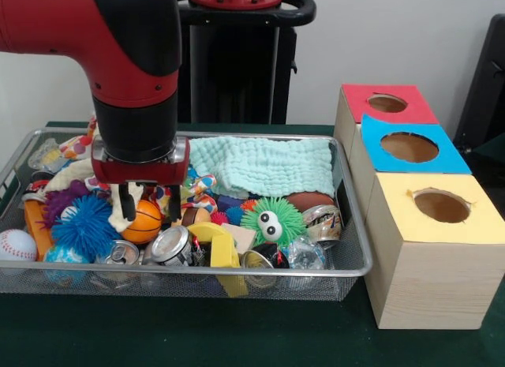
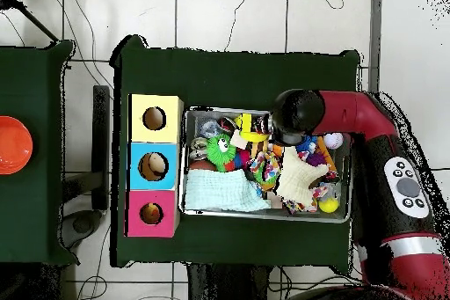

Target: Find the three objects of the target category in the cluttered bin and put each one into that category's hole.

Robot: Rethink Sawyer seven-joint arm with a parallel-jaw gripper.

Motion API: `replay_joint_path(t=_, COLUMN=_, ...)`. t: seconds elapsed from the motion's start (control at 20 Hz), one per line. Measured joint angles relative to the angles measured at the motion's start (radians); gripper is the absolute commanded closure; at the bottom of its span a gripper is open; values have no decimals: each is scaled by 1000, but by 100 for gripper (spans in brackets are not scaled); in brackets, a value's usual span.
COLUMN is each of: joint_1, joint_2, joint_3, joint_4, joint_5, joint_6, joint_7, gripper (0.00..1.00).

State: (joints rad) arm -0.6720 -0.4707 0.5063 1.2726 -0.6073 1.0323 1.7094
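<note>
- I'm mid-pick: gripper (image 1: 147, 206) spread wide, straddling the basketball (image 1: 145, 219) in the bin (image 1: 351, 249).
- Next I'd lower, close, then carry to a hole (image 1: 441, 206).

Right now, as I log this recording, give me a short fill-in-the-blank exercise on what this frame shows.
1. The gripper hangs over a small ball patterned like a ____.
2. Of the three boxes, the one nearest the front camera has a ____ top.
3. The folded cloth at the back of the wire bin is pale ____.
4. The green spiky toy has two googly ____.

Missing words: basketball; yellow; green; eyes
</note>
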Motion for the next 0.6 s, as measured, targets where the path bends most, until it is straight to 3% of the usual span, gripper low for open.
replay_joint_path(t=0.6, joint_1=-33, joint_2=0, joint_3=0, joint_4=5, joint_5=-4, joint_6=0, joint_7=0, gripper=0)
